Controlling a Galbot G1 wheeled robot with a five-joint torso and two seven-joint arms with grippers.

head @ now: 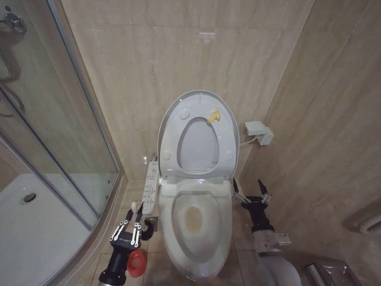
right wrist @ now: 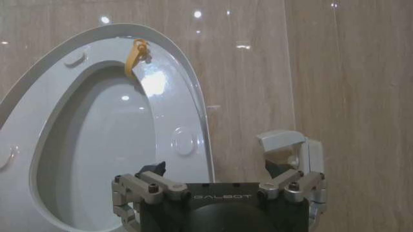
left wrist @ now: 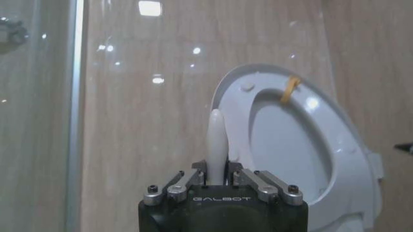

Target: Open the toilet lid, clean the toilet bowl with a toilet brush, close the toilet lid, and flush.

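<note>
The toilet bowl (head: 199, 229) stood uncovered against the beige tiled wall (head: 149, 71), with yellowish water at its bottom. Behind the bowl, the toilet lid (head: 169, 116) was raised upright and leaned back toward the wall, and the seat ring (head: 223, 149) with its yellow tag (head: 212, 116) was lifted against it. A long white button panel (head: 151, 187) ran along the bowl's left side.

The left pincer (head: 129, 229) was low at the bowl's left, just beside the front end of that panel, closed on the white handle of the toilet brush (left wrist: 216, 145), which rose upright between its fingers (left wrist: 184, 181). The red holder cup (head: 137, 262) sat on the floor just in front of this pincer, beside the bowl's pedestal.

The right pincer (head: 250, 192) hovered at the bowl's right, near the rear unit, with its fingers spread apart and holding nothing. A small white wall box (head: 257, 132) was mounted on the wall to the right of the raised lid.
</note>
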